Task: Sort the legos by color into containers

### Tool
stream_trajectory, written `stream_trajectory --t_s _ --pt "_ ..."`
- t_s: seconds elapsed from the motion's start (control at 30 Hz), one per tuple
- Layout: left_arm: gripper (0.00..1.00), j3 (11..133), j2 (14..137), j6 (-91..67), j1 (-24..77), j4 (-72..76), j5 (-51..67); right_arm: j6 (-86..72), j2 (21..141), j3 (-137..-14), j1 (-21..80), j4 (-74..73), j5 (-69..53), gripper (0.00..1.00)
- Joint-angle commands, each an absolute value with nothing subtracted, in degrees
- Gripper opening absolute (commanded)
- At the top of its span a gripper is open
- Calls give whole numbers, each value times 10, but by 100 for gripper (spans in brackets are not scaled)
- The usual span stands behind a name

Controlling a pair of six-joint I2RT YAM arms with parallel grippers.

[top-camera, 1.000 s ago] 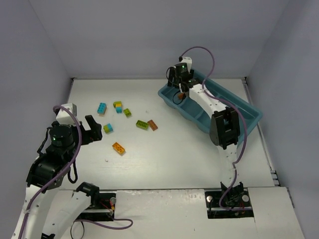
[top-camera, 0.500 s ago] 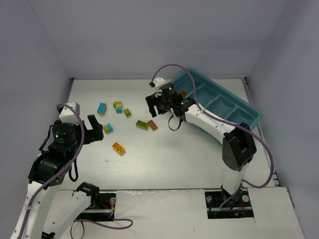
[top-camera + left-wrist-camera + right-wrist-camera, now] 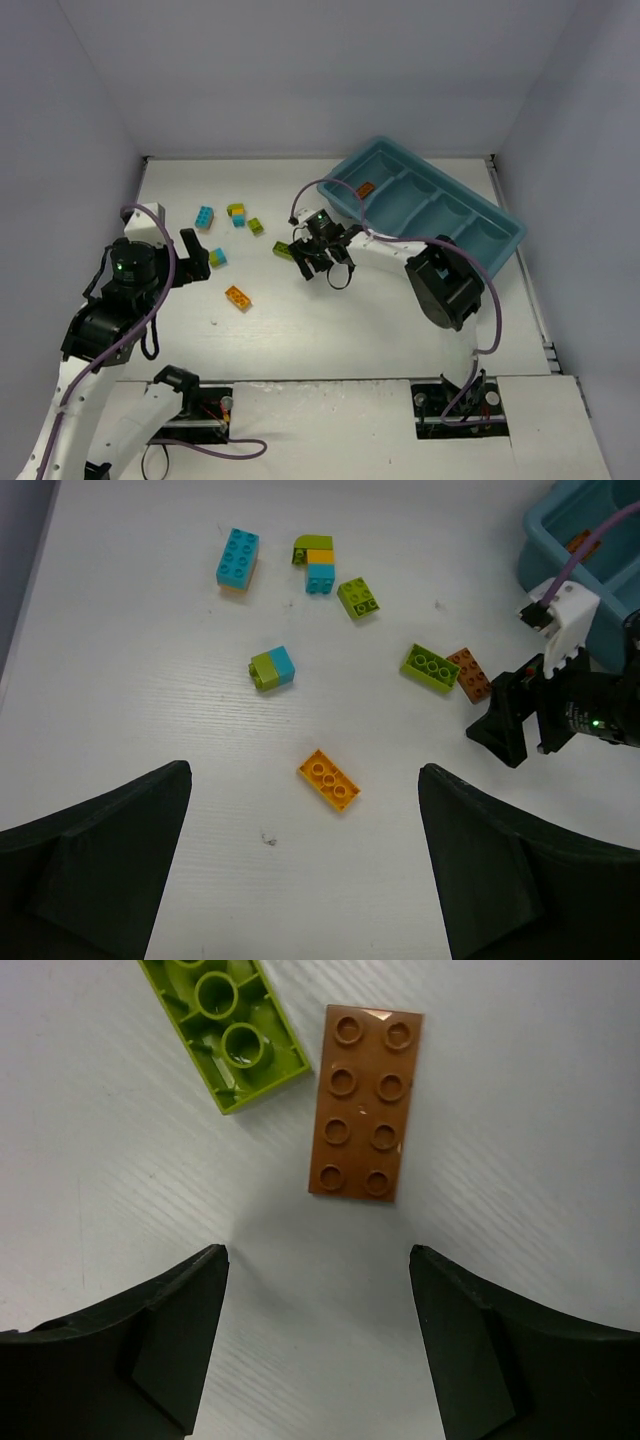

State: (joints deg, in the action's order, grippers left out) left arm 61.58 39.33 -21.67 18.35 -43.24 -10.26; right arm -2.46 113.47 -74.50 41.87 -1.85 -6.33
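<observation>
Your right gripper point(image 3: 315, 1260) hangs spread and empty, with the brown brick point(image 3: 364, 1101) at its 12 o'clock and the lime brick point(image 3: 225, 1025) at 11. Your left gripper point(image 3: 305, 775) is spread wide too, grasping nothing.

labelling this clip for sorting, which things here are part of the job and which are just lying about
Part of the job: brown brick, lime brick beside it, orange brick, cyan brick, green-cyan stack, three-colour stack, small lime brick, blue tray, brick in tray.
Just there: purple cable, dark speck.
</observation>
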Motion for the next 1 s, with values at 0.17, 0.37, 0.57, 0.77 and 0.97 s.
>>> stream_trajectory --t_s 0.17,0.37,0.57,0.77,0.97 --pt "89 639 396 -207 181 -425 -102 -24 1199 -802 425 39 -35 68" --pt "89 638 387 -206 180 -434 -112 -30 1223 -813 424 46 -8 32" --pt "89 630 385 -206 181 -432 -113 -25 1180 -807 399 47 -2 0" --pt "89 622 398 -211 181 -422 -103 -39 1093 -856 355 48 62 0" --pt "89 621 404 -214 180 -423 -103 -115 1100 -931 264 36 156 1"
